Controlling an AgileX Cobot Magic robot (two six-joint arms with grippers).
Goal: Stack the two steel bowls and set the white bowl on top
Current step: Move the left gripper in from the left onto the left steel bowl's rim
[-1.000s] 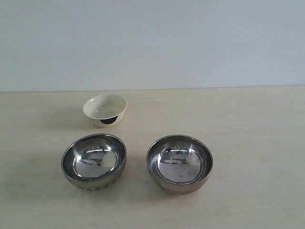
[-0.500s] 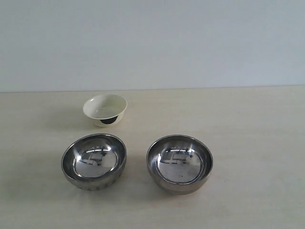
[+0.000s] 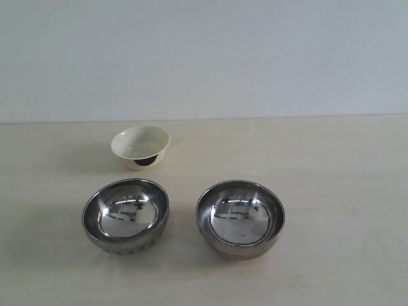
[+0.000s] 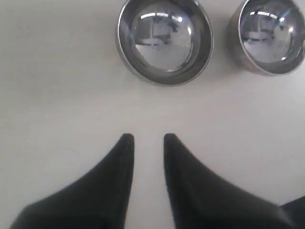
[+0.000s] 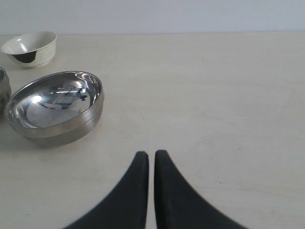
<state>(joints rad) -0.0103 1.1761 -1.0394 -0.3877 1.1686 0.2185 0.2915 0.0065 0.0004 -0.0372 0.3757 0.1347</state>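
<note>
Stacking is not yet under way: all three bowls are sitting upright and apart on the pale worktop [image 3: 331, 166], mouths up. I am taking this as a starting layout that leaves each rim free to be pinched. The left steel bowl [image 3: 125, 215] and the right steel bowl [image 3: 240, 218] are standing side by side toward the near edge, close together but not touching. The white bowl [image 3: 141, 146] is sitting beyond the left steel bowl, closer to the edge that meets the wall [image 3: 204, 57], clear of both.

Both steel bowls are looking alike in size, round and mirror-bright inside, throwing back warped reflections of the room. Their outer walls are a duller grey. The white bowl is smaller, glossy cream, showing a black mark low on its outer side.

The left gripper [image 4: 147, 138] is hovering over bare worktop short of the steel bowls. Its two dark fingers are standing parted by a clear gap and gripping nothing; I am reading that as readiness to take a rim. The right gripper [image 5: 151, 153] is hanging over bare worktop near the right steel bowl, its fingers pressed nearly together and empty.
</note>
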